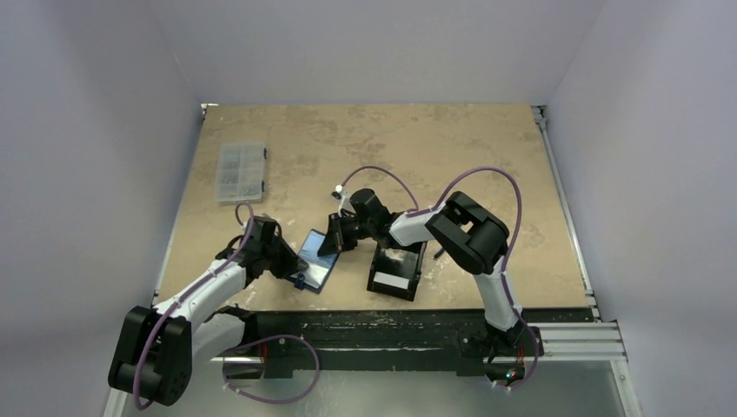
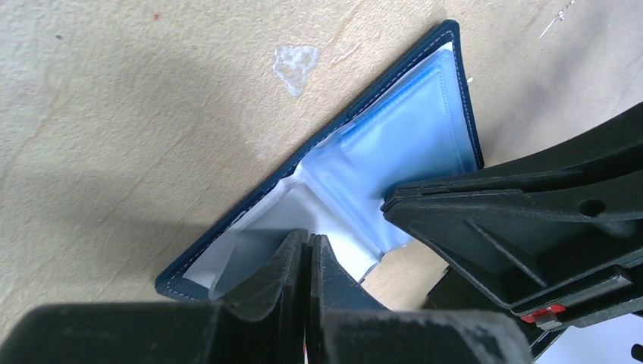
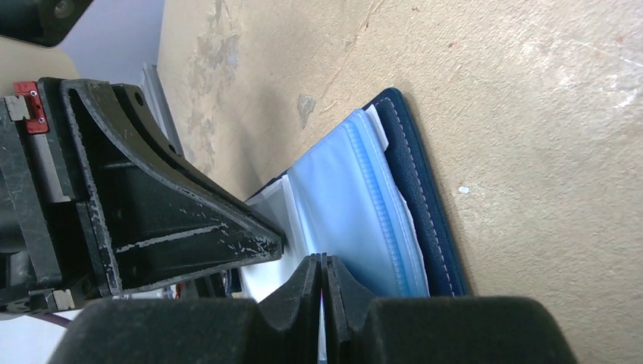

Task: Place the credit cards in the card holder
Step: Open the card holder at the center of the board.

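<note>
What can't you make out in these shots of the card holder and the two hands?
The credit cards: none clearly shows; too small in the top view, and fingers fill the wrist views.
The right hand: whether its closed fingers pinch anything; right wrist view, the fingers hide the gap.
The card holder: its near edge; left wrist view, behind the left hand.
The black tray: its contents; top view, partly under the right arm.

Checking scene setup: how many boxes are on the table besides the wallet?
2: clear compartment box far left; black tray near the front edge, right of the card holder. Others may be hidden.
</note>
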Motion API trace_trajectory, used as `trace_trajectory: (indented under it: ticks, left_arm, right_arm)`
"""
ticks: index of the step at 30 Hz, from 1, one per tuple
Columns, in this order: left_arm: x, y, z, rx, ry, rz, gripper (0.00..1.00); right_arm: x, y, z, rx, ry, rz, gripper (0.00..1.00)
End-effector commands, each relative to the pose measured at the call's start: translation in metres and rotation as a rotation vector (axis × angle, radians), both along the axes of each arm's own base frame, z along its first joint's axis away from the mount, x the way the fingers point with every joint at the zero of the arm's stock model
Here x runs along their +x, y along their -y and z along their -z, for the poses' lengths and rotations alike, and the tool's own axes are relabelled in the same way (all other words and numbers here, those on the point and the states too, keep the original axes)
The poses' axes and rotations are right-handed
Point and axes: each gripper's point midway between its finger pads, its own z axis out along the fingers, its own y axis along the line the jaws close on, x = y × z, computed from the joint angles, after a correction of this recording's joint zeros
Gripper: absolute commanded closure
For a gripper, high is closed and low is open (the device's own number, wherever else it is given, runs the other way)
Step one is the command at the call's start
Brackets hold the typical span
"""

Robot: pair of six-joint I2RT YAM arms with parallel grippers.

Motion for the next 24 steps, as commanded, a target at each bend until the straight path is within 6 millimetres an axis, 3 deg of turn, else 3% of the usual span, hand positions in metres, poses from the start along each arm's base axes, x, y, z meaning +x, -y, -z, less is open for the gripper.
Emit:
trace_trajectory:
  ticks: [1,7,11,14,18,24]
  left_arm:
    - [-0.016,-0.014,0.008,0.078,-0.054,-0.006,1.0]
    - [0.007,0.017,-0.024,-0.065,0.079,0.115,1.0]
    - [0.025,0.047,-0.063,-0.224,0.224,0.204,1.0]
    - [0.034,0.054,-0.084,-0.26,0.294,0.225,1.0]
    - [0.035,0.051,-0.074,-0.243,0.277,0.212,1.0]
    - [0.011,0.051,-0.026,-0.274,0.164,0.207,1.0]
  right_arm:
    - [0.006,0.029,0.038,-0.148,0.016,0.072,0.87]
    - [0.012,0.023,0.019,-0.126,0.052,0.068,0.87]
    - [0.014,0.019,0.005,-0.107,0.071,0.056,0.87]
    - [0.014,0.017,-0.005,-0.088,0.078,0.046,0.87]
    - [0.013,0.015,-0.01,-0.077,0.081,0.041,0.87]
    - [0.009,0.017,-0.006,-0.064,0.061,0.037,0.87]
